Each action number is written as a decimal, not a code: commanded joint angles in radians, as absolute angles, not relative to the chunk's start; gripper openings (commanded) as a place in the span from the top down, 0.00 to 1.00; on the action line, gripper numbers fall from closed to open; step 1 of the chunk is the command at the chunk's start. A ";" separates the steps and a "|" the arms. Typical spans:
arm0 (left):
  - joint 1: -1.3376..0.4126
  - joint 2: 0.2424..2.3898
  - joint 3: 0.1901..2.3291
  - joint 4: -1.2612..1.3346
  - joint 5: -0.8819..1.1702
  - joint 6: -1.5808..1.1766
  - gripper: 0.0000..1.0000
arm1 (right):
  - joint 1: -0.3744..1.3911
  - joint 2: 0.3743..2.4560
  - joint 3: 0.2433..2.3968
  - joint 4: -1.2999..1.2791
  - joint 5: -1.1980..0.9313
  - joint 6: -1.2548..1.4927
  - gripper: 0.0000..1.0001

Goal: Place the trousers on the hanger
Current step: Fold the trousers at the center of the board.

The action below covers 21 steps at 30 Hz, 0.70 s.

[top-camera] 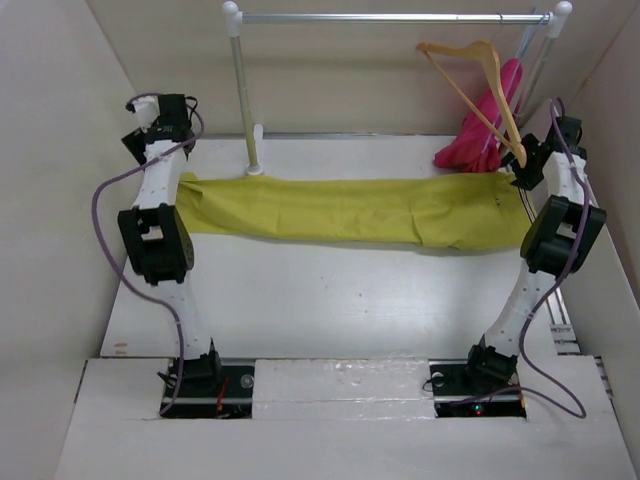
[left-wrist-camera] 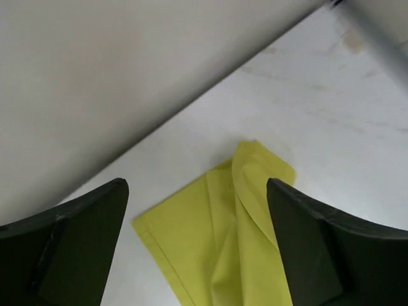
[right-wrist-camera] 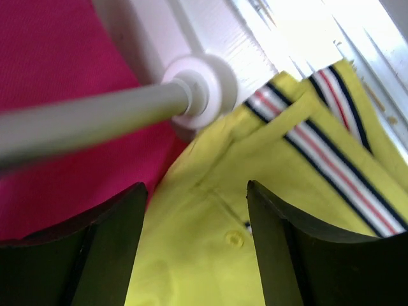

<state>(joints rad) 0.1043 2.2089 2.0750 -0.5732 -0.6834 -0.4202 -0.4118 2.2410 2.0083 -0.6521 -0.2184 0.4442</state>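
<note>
The yellow-green trousers [top-camera: 350, 210] lie flat across the table, folded lengthwise, from left to right. The tan wooden hanger [top-camera: 480, 85] hangs tilted from the right end of the rail. My left gripper [top-camera: 150, 130] is open above the trousers' left leg end [left-wrist-camera: 217, 236], not touching it. My right gripper [top-camera: 528, 165] is open over the waist end [right-wrist-camera: 217, 248], where a yellow button [right-wrist-camera: 234, 239] and the striped trim band [right-wrist-camera: 338, 172] show. Neither gripper holds anything.
The white-and-silver clothes rail [top-camera: 400, 18] stands at the back, its left post [top-camera: 245, 100] near the trousers. A magenta-pink garment [top-camera: 490, 130] hangs under the hanger and also fills the upper left of the right wrist view [right-wrist-camera: 57, 76]. Walls close in left and right.
</note>
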 commanded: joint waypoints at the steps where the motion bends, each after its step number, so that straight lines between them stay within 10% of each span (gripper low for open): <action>1: 0.072 1.847 1.882 -0.257 -0.635 -0.341 0.11 | -0.396 2.106 1.933 -0.565 -0.247 0.437 0.30; 4: 0.112 1.723 1.711 -0.326 -0.557 -0.431 0.16 | -0.396 1.981 1.743 -0.476 -0.256 0.452 0.32; 9: 0.328 1.560 1.314 -0.249 -0.243 -0.578 0.81 | -0.396 1.752 1.448 -0.316 -0.241 0.518 1.00; 11: 0.388 1.571 1.211 -0.146 -0.048 -0.606 1.00 | -0.383 1.703 1.358 -0.281 -0.262 0.520 1.00; 21: 0.440 1.887 1.331 -0.086 0.247 -0.609 0.71 | -0.229 1.523 1.174 -0.281 -0.327 0.466 0.89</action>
<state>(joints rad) 0.4438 1.9247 1.2457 -0.1490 0.1379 -0.6060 -0.2573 1.5684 1.2057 -0.3344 -0.2871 0.4950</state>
